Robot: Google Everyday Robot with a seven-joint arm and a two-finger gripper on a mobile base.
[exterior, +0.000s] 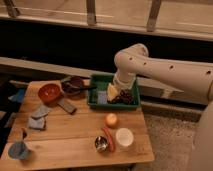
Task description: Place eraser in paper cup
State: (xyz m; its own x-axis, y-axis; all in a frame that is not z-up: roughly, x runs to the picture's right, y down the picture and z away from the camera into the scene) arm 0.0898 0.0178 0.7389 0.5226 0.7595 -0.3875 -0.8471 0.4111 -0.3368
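Camera view: the eraser [66, 105] lies flat on the wooden desk [75, 132], just right of a red bowl [49, 92]. The paper cup [124, 137] stands upright near the front edge, well apart from the eraser, with a metal cup [101, 143] just left of it. The gripper [120, 91] hangs above a green tray [99, 78] at the back. Whether it is clenched or released, I cannot tell.

Dark grey eraser [66, 105] lies flat, well apart from upright white paper cup [124, 137]; end effector [118, 95] over tray [104, 77].
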